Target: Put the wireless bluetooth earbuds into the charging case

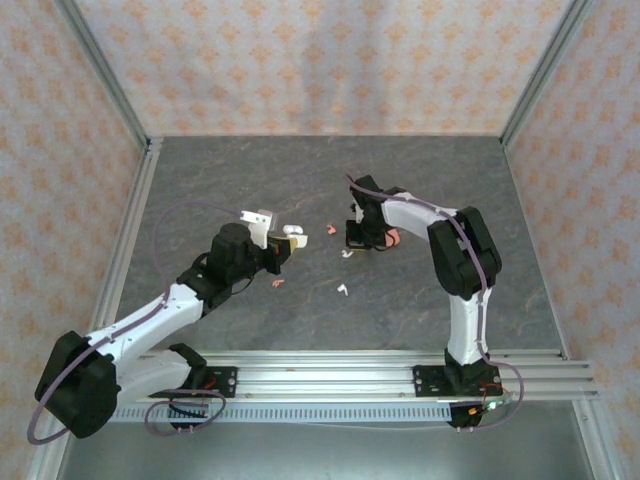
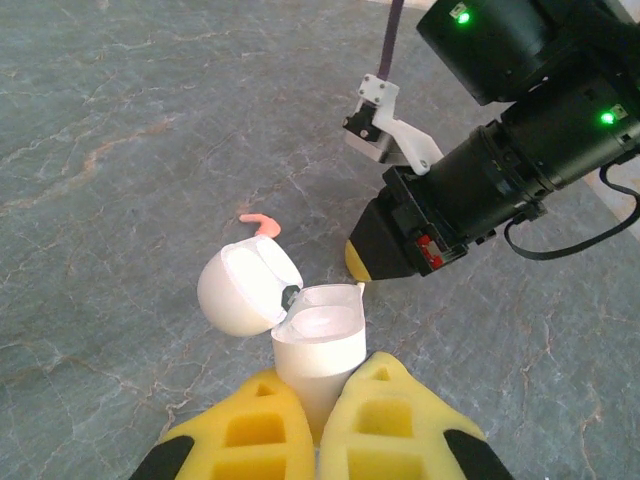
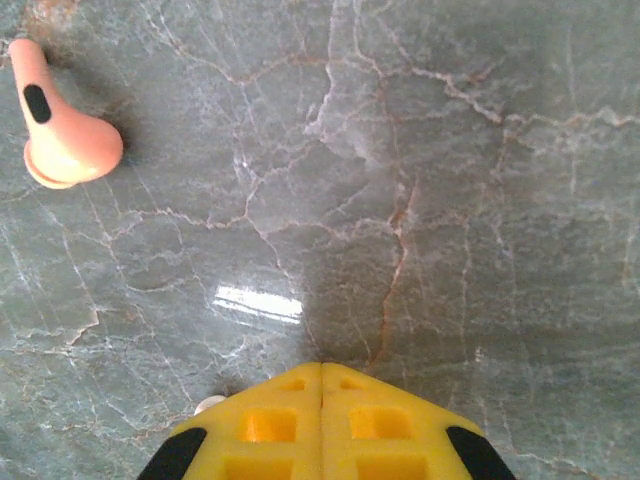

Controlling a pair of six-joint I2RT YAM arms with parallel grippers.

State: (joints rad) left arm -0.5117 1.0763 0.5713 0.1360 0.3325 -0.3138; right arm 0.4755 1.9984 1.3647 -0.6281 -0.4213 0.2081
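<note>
Above the marbled table [image 1: 250, 180], the open case [image 2: 325, 335] pinched in the left gripper [image 2: 325, 385] could be knocked askew by the nearby right gripper [image 3: 322, 385], closed empty.

Each arm, the left arm [image 1: 150, 318] and the right arm [image 1: 465, 290], has white links and black joint housings. A lavender cable [image 1: 200, 205] runs along each arm. The left tool [image 2: 325, 385] and the right tool [image 3: 321, 375] each carry two yellow fingers with square recesses and black side patches. Green lights [image 2: 460, 15] glow on the right arm's black housing.
</note>
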